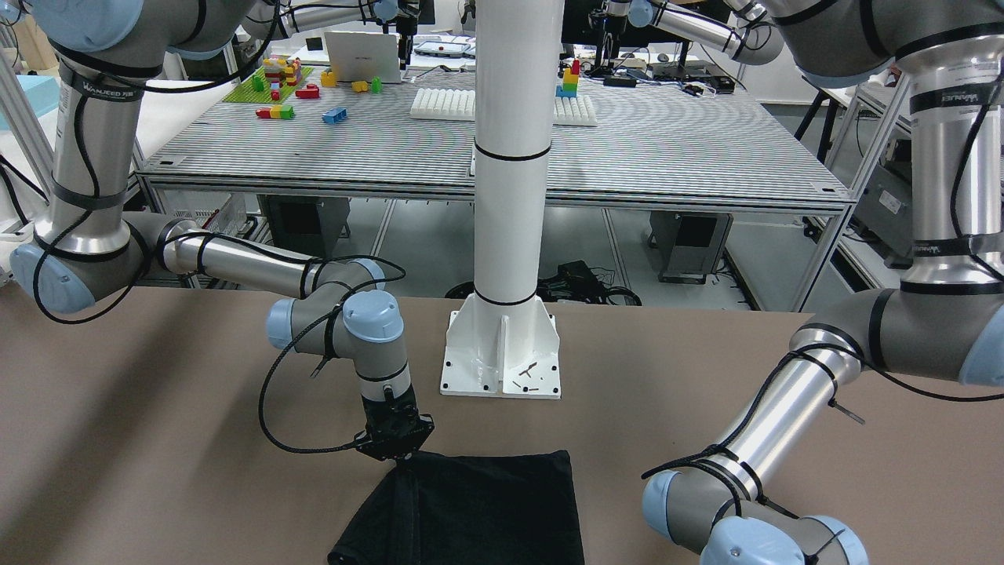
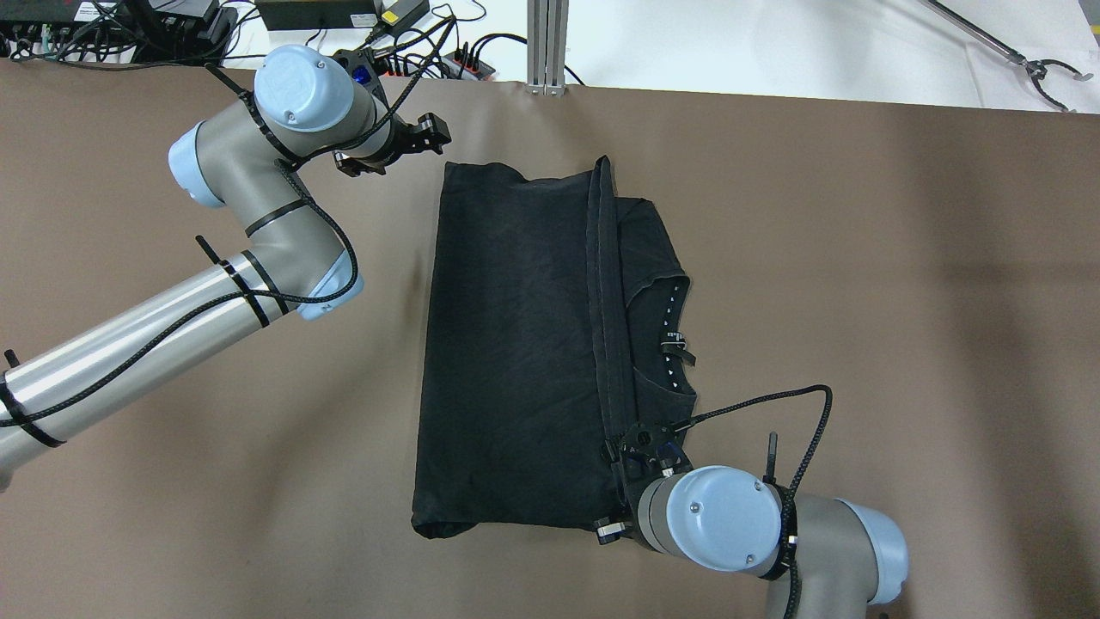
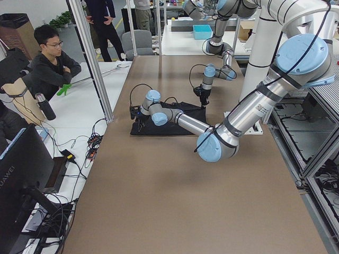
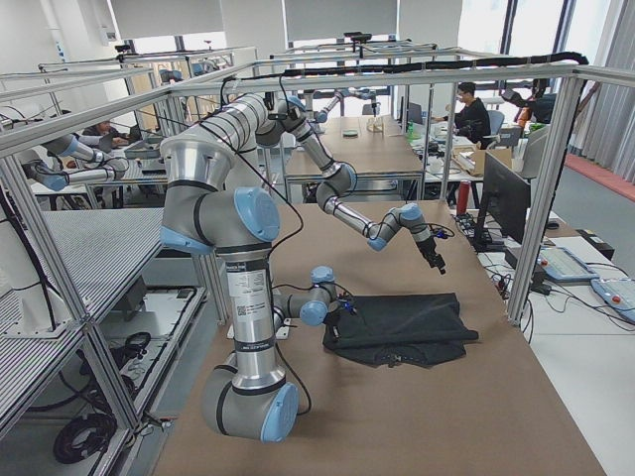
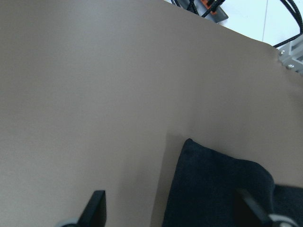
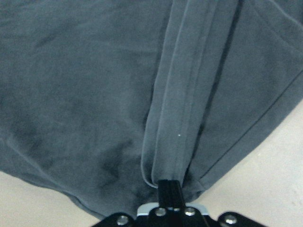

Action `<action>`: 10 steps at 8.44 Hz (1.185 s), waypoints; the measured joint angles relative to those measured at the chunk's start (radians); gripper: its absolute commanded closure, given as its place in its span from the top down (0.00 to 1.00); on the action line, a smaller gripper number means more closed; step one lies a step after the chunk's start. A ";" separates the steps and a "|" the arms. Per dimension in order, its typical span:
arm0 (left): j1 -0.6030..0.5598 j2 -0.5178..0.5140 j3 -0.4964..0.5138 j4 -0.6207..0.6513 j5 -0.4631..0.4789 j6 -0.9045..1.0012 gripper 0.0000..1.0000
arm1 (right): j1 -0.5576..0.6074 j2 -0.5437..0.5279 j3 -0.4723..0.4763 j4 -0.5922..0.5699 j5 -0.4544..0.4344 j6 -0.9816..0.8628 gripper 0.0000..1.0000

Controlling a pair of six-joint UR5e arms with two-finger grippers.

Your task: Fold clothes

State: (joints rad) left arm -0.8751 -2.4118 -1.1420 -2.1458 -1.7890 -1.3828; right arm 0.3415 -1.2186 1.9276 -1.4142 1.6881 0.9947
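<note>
On the brown table (image 2: 859, 301) a plain black soft-fabric garment (image 2: 516, 344) is lying folded flat | right gripper (image 2: 619, 447) is pinching its doubled hemmed edge at the robot-side end, jaws closed tight on the cloth | left gripper (image 2: 432, 137) is hovering just off the garment's far corner, jaws spread wide, gripping nothing

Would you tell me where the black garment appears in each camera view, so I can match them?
Front-facing: black garment at bottom centre.
Overhead: centre.
Exterior left: mid-table, left of centre.
Exterior right: centre, lower half.
Left wrist: bottom right corner.
Right wrist: fills most of the frame.
Shared landmark: the right gripper, shut on its hem.
</note>
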 measured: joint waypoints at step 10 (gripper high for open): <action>0.000 0.011 -0.031 0.003 0.007 -0.018 0.94 | -0.118 -0.142 0.171 -0.118 -0.085 0.194 0.95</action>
State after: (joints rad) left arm -0.8754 -2.4007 -1.1734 -2.1430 -1.7825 -1.4005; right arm 0.2236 -1.3601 2.0990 -1.5324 1.6034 1.1885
